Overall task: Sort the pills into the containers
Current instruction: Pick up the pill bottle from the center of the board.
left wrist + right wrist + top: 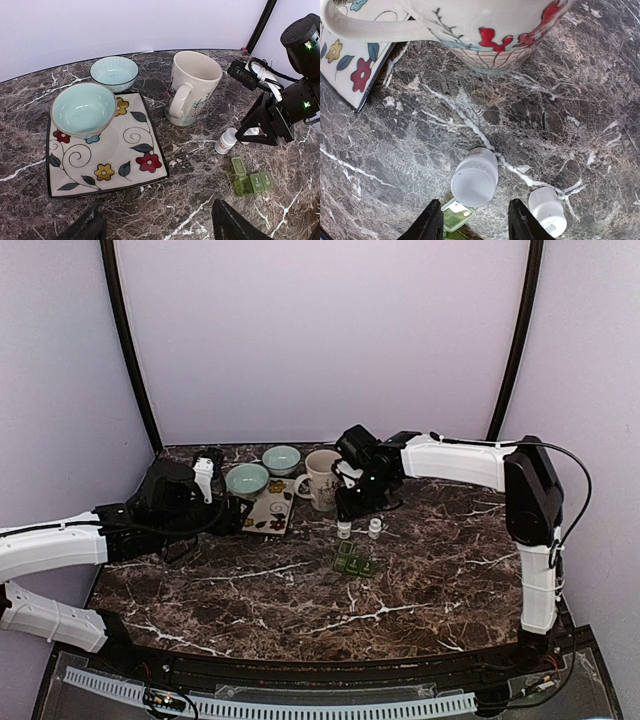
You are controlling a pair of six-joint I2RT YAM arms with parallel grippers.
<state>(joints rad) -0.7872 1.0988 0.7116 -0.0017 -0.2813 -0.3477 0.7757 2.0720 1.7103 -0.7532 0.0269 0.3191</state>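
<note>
**Right arm** (455, 460): rises from its base at the near edge of the counter (300, 600), bends at the elbow and reaches level toward the left, with the wrist turned downward. The right jaws point down at the counter. They stand part open and grip nothing.

**Left arm** (60, 545): lies low and nearly flat, its forearm stretched toward the plate (125, 150). The left jaws stand wide apart and empty.

**Task items:** there are two white bottles and one organiser.
- One bottle (475, 177) stands upright just ahead of the right jaws, in line with their gap and clear of both fingers.
- The second bottle (547, 210) stands just outside one finger.
- The green organiser (456, 214), a cluster of lidded compartments, lies beneath the right jaws, partly hidden by the first bottle. From the left jaws it lies ahead and to the right.
- The pills themselves cannot be made out.

**Other items:**
- One mug (192, 87) stands beyond the right jaws, near the bottles.
- The one plate lies directly ahead of the left jaws.
- Of the two bowls, the pale bowl (82, 109) sits on the plate's far left corner.
- The ribbed bowl (114, 73) sits on the counter just beyond the plate.
</note>
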